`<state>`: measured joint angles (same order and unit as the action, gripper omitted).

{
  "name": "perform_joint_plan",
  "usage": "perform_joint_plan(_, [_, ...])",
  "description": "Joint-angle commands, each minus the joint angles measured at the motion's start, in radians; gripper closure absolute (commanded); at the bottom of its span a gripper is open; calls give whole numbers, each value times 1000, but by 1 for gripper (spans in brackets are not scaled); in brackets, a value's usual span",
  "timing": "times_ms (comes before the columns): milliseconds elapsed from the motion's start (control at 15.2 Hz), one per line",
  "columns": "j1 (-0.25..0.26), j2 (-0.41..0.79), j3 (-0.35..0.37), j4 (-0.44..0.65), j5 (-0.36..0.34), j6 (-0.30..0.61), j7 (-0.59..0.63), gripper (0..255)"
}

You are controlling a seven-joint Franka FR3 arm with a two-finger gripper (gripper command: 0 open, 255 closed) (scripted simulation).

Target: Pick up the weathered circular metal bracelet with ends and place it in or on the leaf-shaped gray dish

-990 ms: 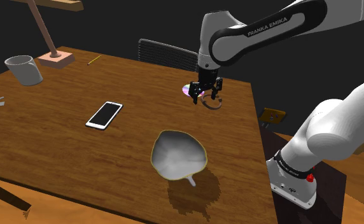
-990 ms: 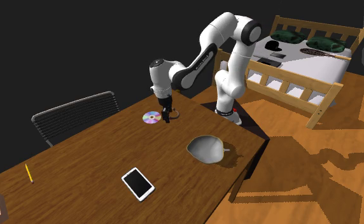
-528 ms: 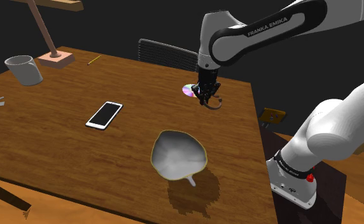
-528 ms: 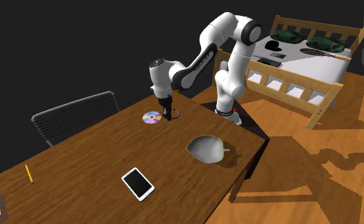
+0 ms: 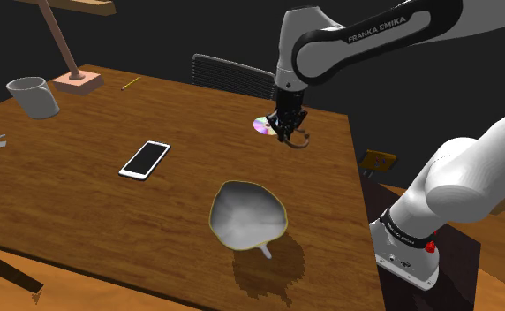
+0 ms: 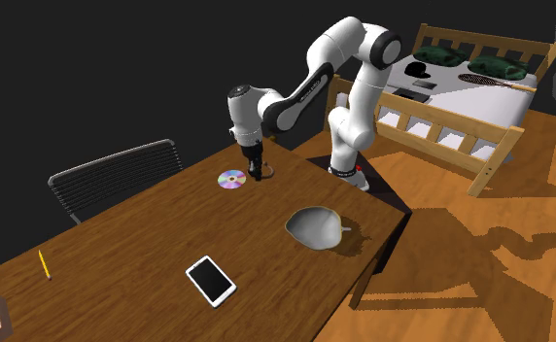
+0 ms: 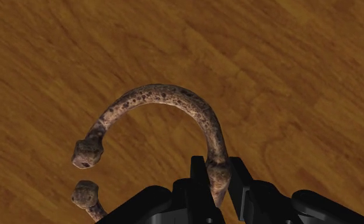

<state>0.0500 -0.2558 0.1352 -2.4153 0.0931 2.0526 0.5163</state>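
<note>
White arm (image 5: 365, 40) stretched out, gripper (image 5: 288, 131) pointing straight down.
Its two black fingers (image 7: 198, 173) pinch the bracelet (image 7: 165, 94) between them, wrist vertical.

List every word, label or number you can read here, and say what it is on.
"FRANKA EMIKA": white letters on the arm's dark forearm.
Small print on the black band at the arm's base: too small to read.
Phone and disc: no text.

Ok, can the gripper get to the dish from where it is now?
Probably yes: the gripper, shut on the bracelet, has only bare table between it and the dish.
</note>
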Motion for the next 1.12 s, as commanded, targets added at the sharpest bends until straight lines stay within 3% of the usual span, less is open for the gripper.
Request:
perform_joint_plan(0, [0, -11, -1, 17, 0, -29, 1, 255])
perform_joint_plan(1056, [-2, -75, -10, 178, -4, -253, 7, 255])
